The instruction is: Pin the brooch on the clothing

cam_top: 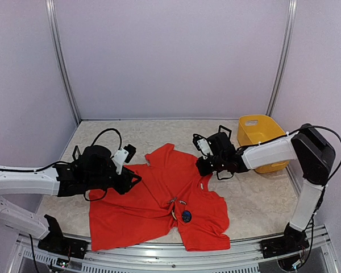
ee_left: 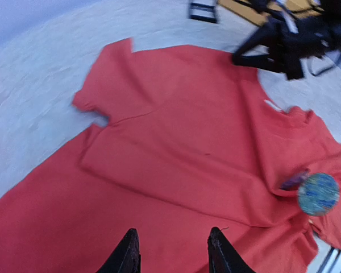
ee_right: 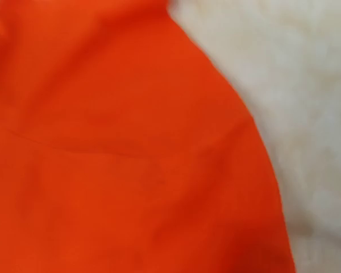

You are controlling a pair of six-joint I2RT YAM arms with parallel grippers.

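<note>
Bright, diffuse light fills all 3 views, leaving only faint, soft shadows. The right wrist view is out of focus, the T-shirt (ee_right: 102, 170) a blurred orange mass; the left wrist view bows at its edges.

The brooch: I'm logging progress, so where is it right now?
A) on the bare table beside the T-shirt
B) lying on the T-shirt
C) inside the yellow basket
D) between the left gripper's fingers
B: the round blue brooch sits on the red-orange T-shirt, on its near part, well away from the yellow basket.
</note>
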